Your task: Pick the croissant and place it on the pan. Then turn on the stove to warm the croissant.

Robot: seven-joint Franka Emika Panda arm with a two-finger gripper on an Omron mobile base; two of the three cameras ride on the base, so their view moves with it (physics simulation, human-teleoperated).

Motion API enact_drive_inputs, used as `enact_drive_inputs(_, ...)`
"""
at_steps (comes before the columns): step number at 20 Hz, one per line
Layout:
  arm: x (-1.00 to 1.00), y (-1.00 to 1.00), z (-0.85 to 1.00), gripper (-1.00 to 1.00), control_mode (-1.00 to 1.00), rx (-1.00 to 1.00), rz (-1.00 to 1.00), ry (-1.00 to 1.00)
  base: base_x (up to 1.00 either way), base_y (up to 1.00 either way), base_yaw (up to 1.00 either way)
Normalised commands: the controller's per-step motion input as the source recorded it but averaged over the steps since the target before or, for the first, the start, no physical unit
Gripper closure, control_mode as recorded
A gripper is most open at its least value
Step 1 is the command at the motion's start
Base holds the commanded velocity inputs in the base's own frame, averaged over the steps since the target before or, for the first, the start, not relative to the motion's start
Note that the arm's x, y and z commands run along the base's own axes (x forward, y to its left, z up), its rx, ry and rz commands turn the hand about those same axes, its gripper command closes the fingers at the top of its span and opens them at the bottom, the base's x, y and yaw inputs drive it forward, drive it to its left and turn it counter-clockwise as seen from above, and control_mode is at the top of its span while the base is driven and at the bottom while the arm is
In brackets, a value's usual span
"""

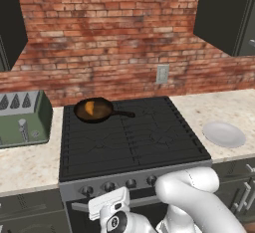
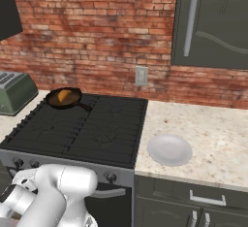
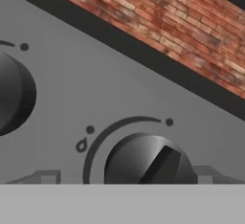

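The croissant (image 1: 89,108) (image 2: 66,95), a small orange-golden lump, lies inside the pan (image 1: 103,110) (image 2: 54,101). That dark skillet sits on the back left burner of the stove (image 1: 134,137) (image 2: 82,129), handle pointing right. My gripper (image 3: 125,175) is down at the grey front panel, open, its fingertips (image 3: 45,176) spread on either side of a round black knob (image 3: 148,161). A second knob (image 3: 12,94) shows at the left. The white hand (image 1: 108,204) hangs just below the knob row (image 1: 106,186).
A green toaster (image 1: 22,117) (image 2: 14,92) stands on the counter left of the stove. A flat white plate (image 1: 224,134) (image 2: 169,149) lies on the right counter. A brick wall with an outlet (image 1: 162,74) runs behind; dark cabinets hang above.
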Motion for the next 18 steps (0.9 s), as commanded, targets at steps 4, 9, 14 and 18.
enact_drive_inputs(4, 0.2, 0.0, 0.0, 1.0, -1.0, 0.0, 0.0, 0.02, 0.0, 0.0, 0.0)
enact_drive_inputs(9, 0.01, -0.01, 0.0, 1.0, -1.0, 0.0, 0.02, 0.0, 0.0, 0.0, 0.0)
enact_drive_inputs(14, 0.0, -0.18, 0.0, 1.0, -1.0, 0.0, 0.0, 0.0, 0.0, 0.0, 0.0)
enact_drive_inputs(18, 0.0, -0.19, 0.0, 1.0, -1.0, 0.0, 0.0, 0.0, 0.0, 0.0, 0.0)
